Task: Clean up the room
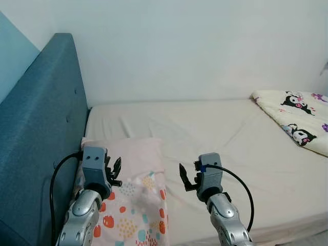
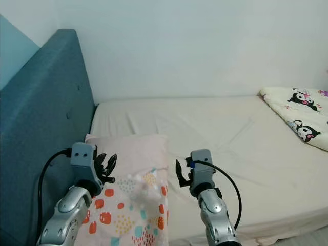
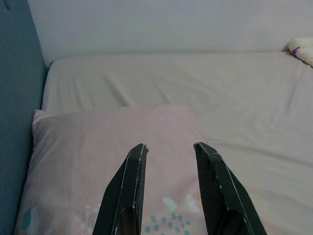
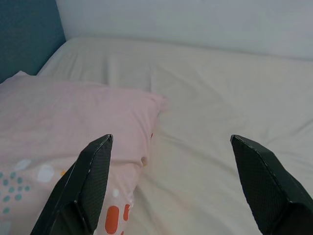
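Pink pillow with coloured dots (image 1: 134, 197) lies lower left on beige bed sheet (image 1: 215, 128); my left gripper (image 3: 168, 147) and right gripper (image 4: 171, 142) hover released, grasping nothing.

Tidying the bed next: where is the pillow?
The pink pillow lies at the bed's left end against the blue headboard, under the left gripper.

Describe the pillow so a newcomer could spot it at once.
Find the blue headboard at the bed's left end. The pillow lies against it on the beige sheet, under the left gripper. It is pale pink with coloured dots, unlike the cartoon-printed blanket far right.
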Robot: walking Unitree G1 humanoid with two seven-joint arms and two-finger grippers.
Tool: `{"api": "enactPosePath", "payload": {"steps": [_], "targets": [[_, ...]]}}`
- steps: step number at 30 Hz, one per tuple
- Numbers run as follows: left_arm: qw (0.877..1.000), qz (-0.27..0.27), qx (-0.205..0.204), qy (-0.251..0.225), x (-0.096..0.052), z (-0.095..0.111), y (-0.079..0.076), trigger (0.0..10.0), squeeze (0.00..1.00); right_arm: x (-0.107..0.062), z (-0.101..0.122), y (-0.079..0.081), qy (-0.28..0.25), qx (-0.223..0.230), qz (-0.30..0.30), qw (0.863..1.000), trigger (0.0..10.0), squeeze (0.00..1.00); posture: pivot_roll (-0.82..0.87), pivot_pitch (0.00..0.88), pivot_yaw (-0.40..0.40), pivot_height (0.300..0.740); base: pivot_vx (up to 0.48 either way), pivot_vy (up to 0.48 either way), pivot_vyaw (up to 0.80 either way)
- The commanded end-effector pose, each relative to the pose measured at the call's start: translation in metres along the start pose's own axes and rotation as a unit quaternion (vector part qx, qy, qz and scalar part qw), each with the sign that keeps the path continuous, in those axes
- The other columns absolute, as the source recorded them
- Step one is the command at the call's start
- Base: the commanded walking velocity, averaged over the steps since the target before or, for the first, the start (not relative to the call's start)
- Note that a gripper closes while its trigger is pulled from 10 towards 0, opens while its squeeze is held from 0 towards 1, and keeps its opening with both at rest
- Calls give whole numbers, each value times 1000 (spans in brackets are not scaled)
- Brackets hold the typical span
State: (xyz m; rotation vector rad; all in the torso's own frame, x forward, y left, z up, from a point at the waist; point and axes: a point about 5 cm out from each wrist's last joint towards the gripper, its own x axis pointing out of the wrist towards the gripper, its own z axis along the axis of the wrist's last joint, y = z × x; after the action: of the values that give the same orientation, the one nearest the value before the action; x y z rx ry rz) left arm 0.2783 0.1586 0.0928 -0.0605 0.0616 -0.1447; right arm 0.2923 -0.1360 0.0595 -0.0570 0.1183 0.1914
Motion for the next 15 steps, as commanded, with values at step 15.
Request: {"api": "enactPosePath", "payload": {"steps": [15], "targets": [[1000, 6, -7, 21, -1, -4, -3, 10000, 0, 3, 1, -5, 3, 1, -4, 1000, 10000, 0, 19, 13, -89, 740, 0, -412, 0]]}}
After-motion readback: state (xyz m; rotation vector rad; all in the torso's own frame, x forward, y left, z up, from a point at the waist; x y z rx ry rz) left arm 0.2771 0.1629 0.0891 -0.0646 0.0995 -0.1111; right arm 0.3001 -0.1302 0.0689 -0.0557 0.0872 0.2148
